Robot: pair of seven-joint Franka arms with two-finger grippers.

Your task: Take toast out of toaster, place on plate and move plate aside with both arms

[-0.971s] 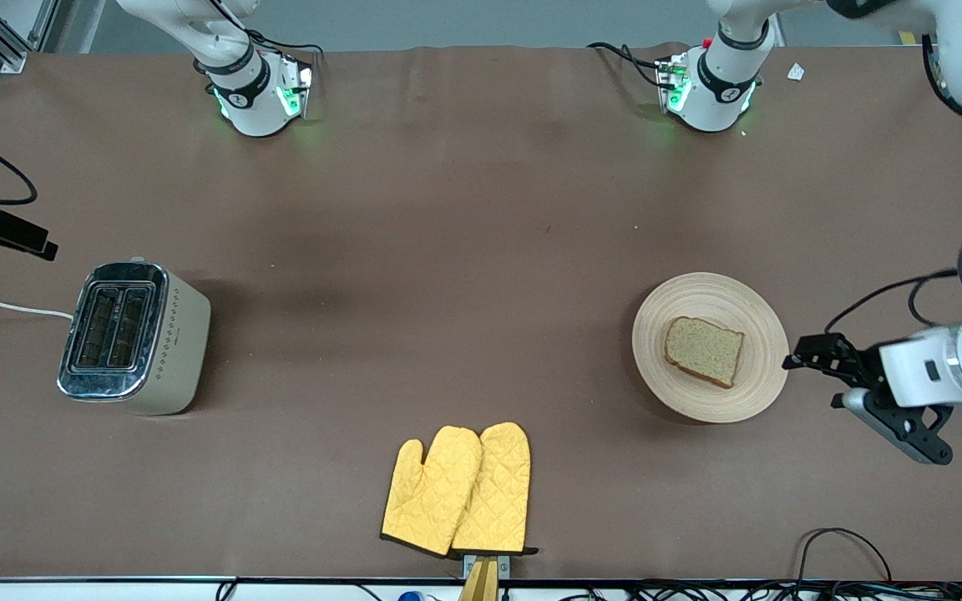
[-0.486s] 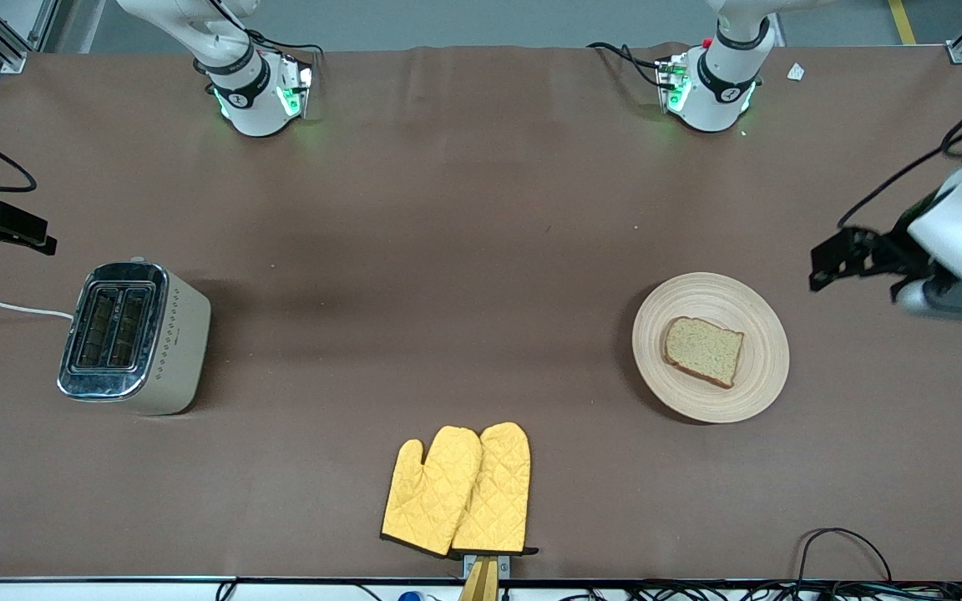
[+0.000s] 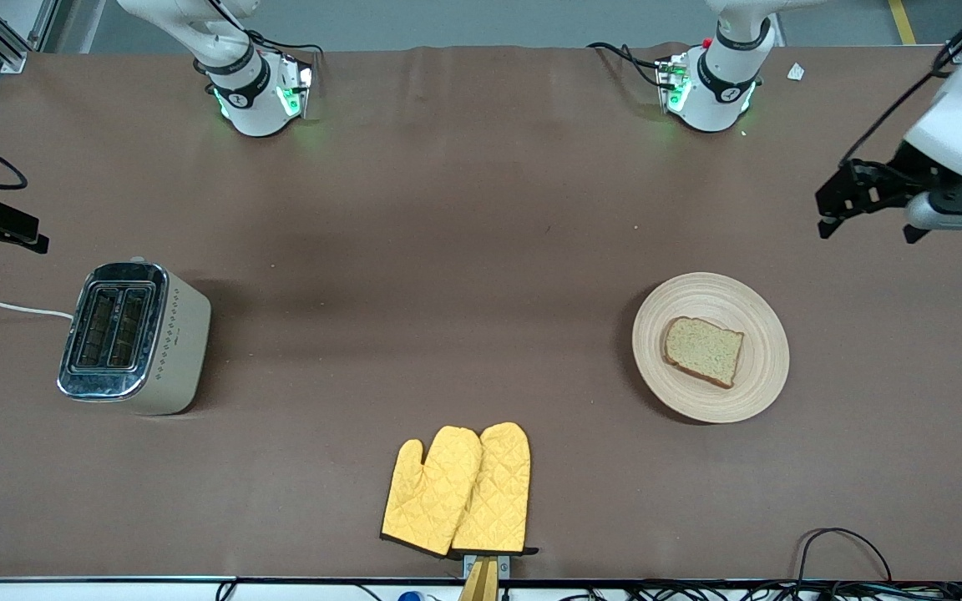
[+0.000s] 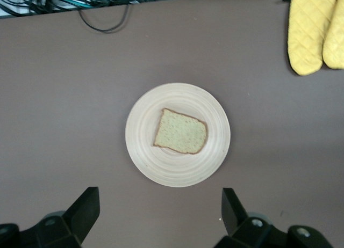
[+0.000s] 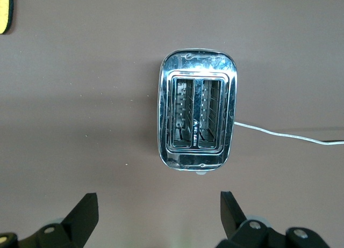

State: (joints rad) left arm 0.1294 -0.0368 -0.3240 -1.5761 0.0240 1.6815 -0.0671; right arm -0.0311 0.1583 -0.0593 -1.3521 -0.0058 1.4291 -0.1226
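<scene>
The toast [image 3: 702, 351] lies flat on the round wooden plate [image 3: 761, 367], toward the left arm's end of the table. My left gripper [image 3: 825, 210] is open and empty, up in the air over bare table beside the plate, apart from it. In the left wrist view the plate [image 4: 145, 151] and the toast [image 4: 180, 131] show ahead of the open left gripper [image 4: 159, 213]. My right gripper [image 3: 37, 235] is open and empty, up over the table's edge by the toaster. It also shows in the right wrist view [image 5: 159, 214].
A silver and beige toaster [image 3: 134, 338] with two empty slots [image 5: 198, 115] stands at the right arm's end, its white cord [image 3: 5, 307] running off the table. Two yellow oven mitts [image 3: 458, 491] lie near the front edge. Black cables [image 3: 840, 542] lie along that edge.
My left gripper has lifted away from the plate's rim and moved toward the robots' bases. The right gripper has shifted only slightly. Plate and toast have not moved.
</scene>
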